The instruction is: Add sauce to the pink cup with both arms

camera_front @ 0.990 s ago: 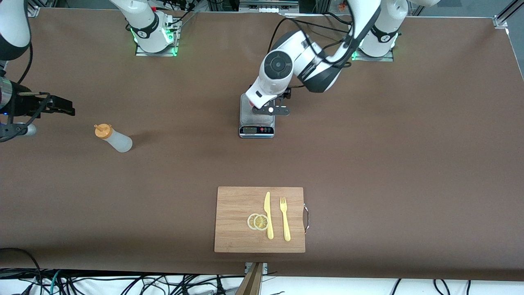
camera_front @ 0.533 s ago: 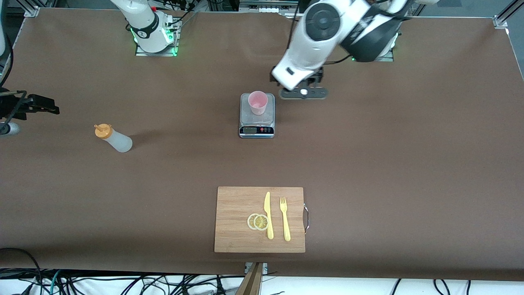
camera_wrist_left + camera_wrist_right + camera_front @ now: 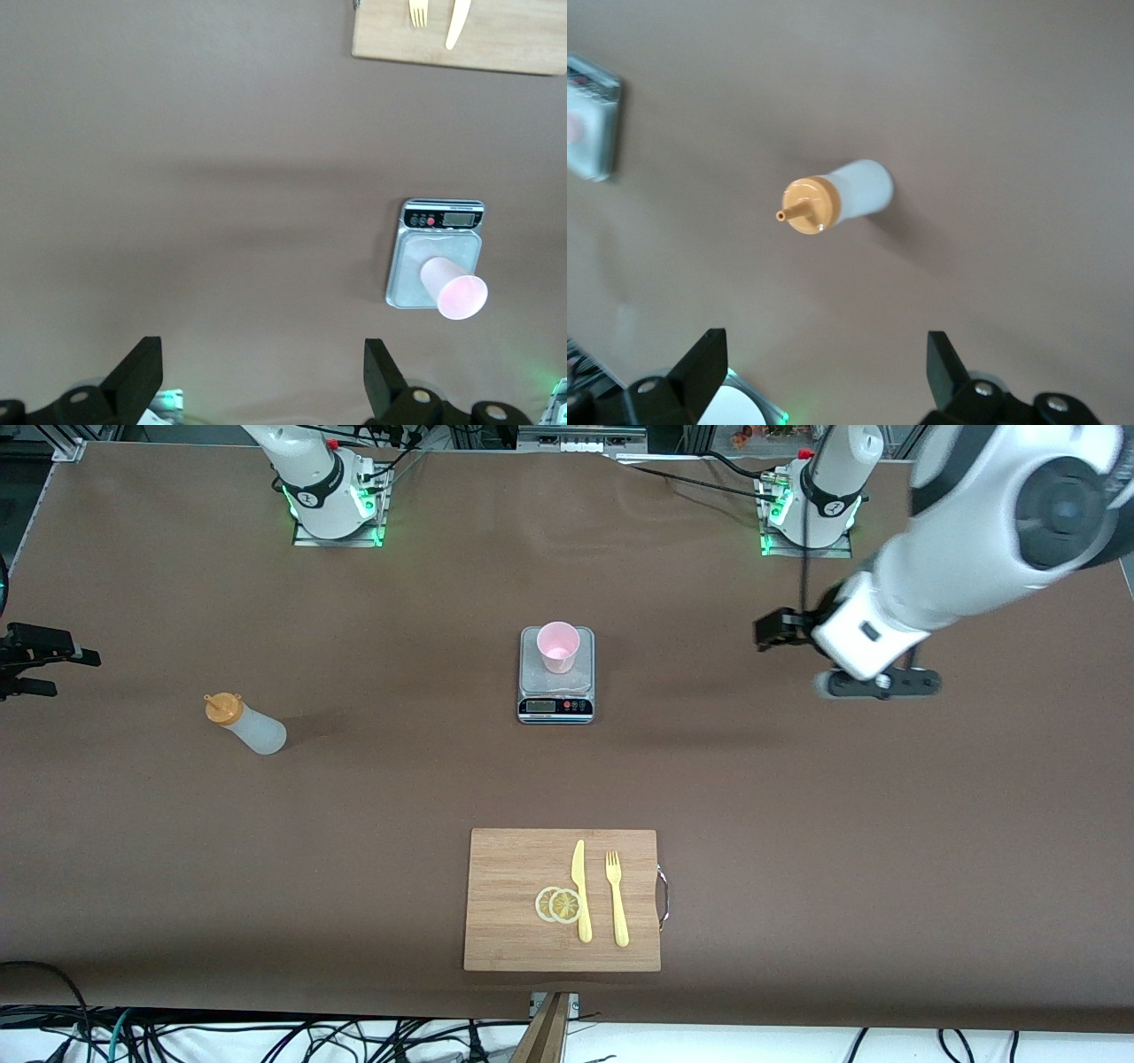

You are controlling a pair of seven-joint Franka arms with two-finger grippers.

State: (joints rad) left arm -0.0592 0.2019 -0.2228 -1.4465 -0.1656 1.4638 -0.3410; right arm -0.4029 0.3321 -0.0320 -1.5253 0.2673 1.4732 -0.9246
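Brown table [image 3: 797, 797] | left gripper [image 3: 873, 682] raised, jaws open | right gripper [image 3: 35, 660] jaws open

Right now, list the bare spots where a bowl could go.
Bare table lies between the sauce bottle and the scale, and between the scale and the cutting board. The scale is taken by the pink cup; the board holds lemon slices, knife, fork.

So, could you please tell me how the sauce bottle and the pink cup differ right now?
The sauce bottle is whitish and capped with an orange nozzle; the pink cup is pink and open-topped. The bottle stands directly on the table toward the right arm's end; the cup stands on the scale mid-table. Both stand upright, and no gripper touches either.
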